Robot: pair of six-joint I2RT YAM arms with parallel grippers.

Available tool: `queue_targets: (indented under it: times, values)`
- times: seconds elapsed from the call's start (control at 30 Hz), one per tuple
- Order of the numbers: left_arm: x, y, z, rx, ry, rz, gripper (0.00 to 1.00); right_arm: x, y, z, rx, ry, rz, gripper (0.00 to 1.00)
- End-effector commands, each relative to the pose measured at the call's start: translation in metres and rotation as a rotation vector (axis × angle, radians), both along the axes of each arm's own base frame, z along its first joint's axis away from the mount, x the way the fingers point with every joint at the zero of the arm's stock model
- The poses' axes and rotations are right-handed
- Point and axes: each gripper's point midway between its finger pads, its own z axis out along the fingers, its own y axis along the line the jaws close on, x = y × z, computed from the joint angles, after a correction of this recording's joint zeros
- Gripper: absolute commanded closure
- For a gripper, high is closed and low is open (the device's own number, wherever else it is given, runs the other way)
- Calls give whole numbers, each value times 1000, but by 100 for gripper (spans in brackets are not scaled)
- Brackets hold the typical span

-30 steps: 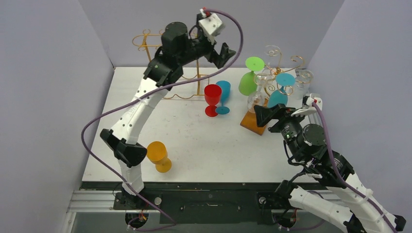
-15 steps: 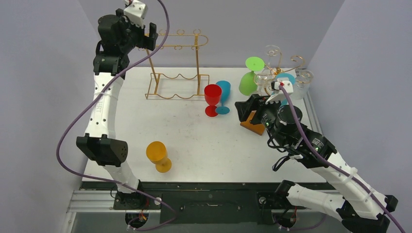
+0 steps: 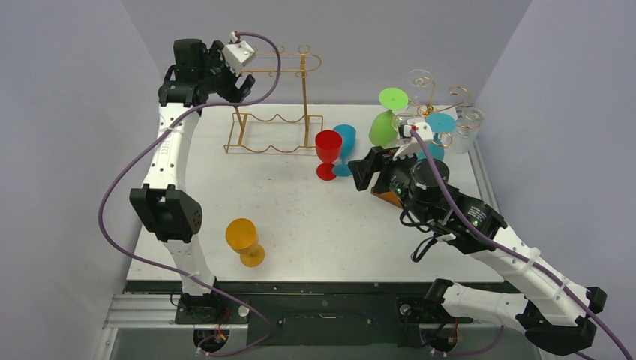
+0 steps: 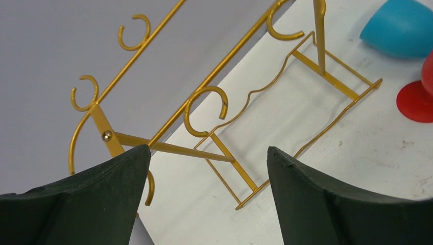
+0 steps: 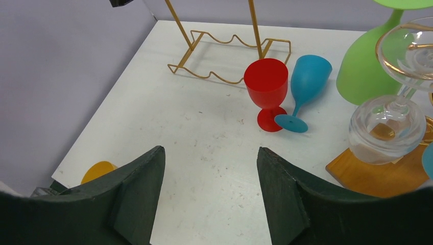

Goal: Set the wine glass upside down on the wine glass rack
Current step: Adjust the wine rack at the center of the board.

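Observation:
An empty gold wire rack (image 3: 274,105) stands at the back left; it also shows in the left wrist view (image 4: 204,97). My left gripper (image 3: 244,86) is open and empty, high beside the rack's top left end (image 4: 209,150). A red glass (image 3: 328,154) and a blue glass (image 3: 346,146) stand together mid-table. An orange glass (image 3: 246,241) stands near the front left. My right gripper (image 3: 360,174) is open and empty, just right of the red and blue glasses, above bare table (image 5: 211,150). The right wrist view shows the red glass (image 5: 265,84), blue glass (image 5: 309,79) and orange glass (image 5: 99,171).
A second rack with a wooden base (image 3: 390,193) stands at the back right, holding a green glass (image 3: 384,124), a blue glass (image 3: 437,131) and clear glasses (image 3: 466,127) upside down. Grey walls close in the left, back and right sides.
My left gripper swung from over the gold rack to the back left corner, then back right to the rack's top left end. My right gripper moved left from the wooden-base rack toward the red and blue glasses.

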Motion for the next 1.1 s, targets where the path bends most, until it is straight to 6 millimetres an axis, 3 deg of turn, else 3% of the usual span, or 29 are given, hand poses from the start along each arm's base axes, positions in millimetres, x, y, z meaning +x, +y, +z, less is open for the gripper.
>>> queue_targets:
  times: [0.0,0.17,0.2,0.3,0.47,0.57,0.77,0.93,0.97,1.07]
  values:
    - [0,0,9,127,-76,-90,18,0,5,16,34,-32,13,38]
    - [19,2,9,229,-184,-55,19,3,14,10,31,-28,28,38]
    - [24,1,15,256,-239,-50,21,4,16,9,30,-27,32,38]
    - [33,-1,6,357,-308,-59,30,7,22,5,26,-22,44,38]
    - [43,4,0,432,-340,-53,62,12,30,4,7,-19,56,38]
    - [40,4,9,431,-378,-42,98,13,34,2,-1,-13,65,38]
    - [12,4,34,447,-439,-15,100,15,35,-5,-13,-4,67,38]
    - [-21,19,34,578,-474,4,100,21,43,-21,-38,18,85,38]
    - [-27,23,25,606,-474,9,100,23,45,-27,-47,29,89,38]
    - [-47,36,23,705,-507,24,100,29,52,-41,-59,52,102,38]
